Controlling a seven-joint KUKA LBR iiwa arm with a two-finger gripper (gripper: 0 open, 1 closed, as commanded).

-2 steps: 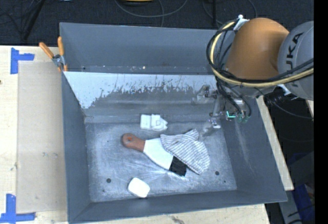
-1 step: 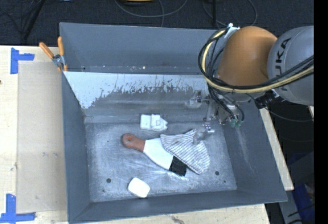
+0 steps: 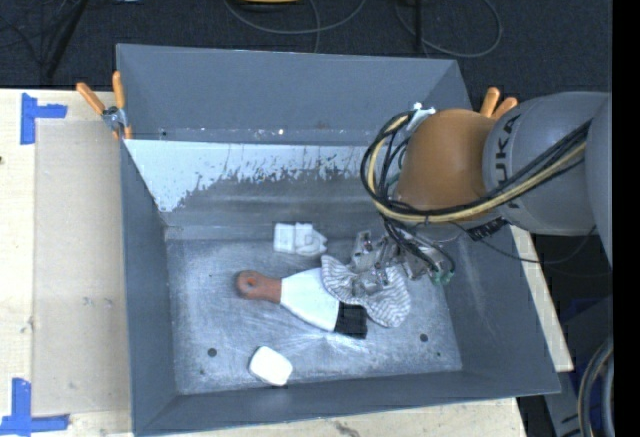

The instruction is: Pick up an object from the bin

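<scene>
My gripper [image 3: 377, 268] is low in the right half of the bin, right over a crumpled grey-and-white checked cloth [image 3: 385, 301], its metal fingers down at the cloth's upper part. Just left of the cloth lies a brush or scraper with a brown handle [image 3: 258, 286] and a white blade, with a small black block [image 3: 351, 320] at its right end. A small white crumpled object [image 3: 298, 239] sits behind it, to the gripper's left.
A white rounded block [image 3: 270, 365] lies near the bin's front wall, left of centre. The arm with its orange cover and cables comes in from the right and hangs over the bin's right side.
</scene>
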